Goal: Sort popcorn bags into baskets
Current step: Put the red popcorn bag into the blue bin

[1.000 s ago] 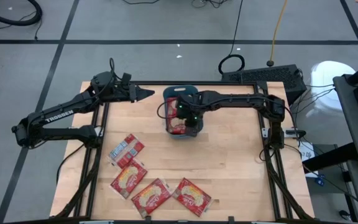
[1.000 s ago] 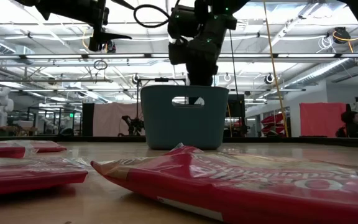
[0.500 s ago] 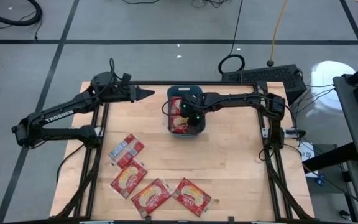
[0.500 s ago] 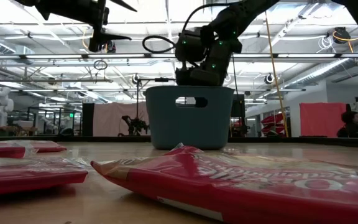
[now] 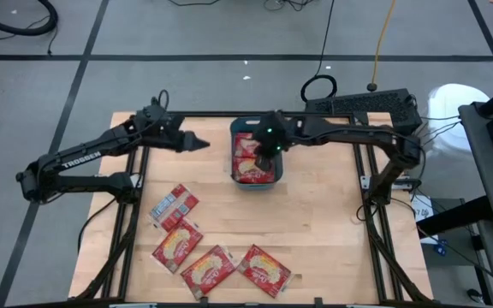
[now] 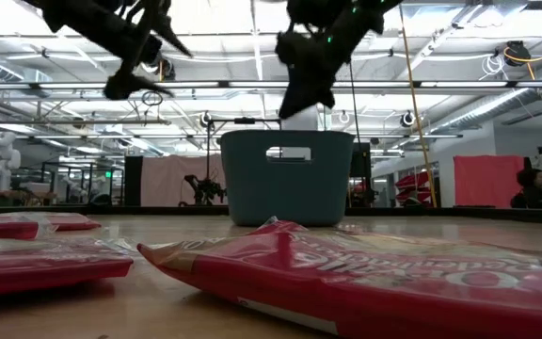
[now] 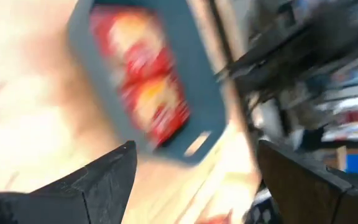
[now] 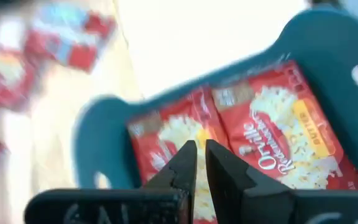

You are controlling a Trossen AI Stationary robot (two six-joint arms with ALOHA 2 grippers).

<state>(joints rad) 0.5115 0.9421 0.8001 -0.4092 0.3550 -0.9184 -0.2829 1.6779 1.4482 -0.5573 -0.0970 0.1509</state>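
The teal basket [image 5: 234, 162] stands at the table's far middle, and two red popcorn bags [image 5: 251, 158] lie flat in it, picture side up. Above the basket my right gripper [image 8: 200, 155] hangs shut and slants down; nothing is between its fingers. In the low view my right gripper [image 6: 290, 105] is clear of the basket's rim [image 6: 285, 134]. To the left of the basket my left gripper [image 5: 202, 142] is in the air, open and holding nothing, and points toward it. Several more popcorn bags [image 5: 176, 246] lie flat at the near left.
One of the near-left bags [image 5: 175, 207] shows its silvery back. The closest bag [image 6: 365, 273] fills the low view's foreground. Bare wood lies between the basket and those bags, and to the basket's right. Black frame rails [image 5: 375, 222] border the table.
My right gripper has risen out of the basket and drawn back a little toward the far right. The basket has slid slightly toward the table's right. My left gripper has tipped its fingers downward and sunk a little beside the basket.
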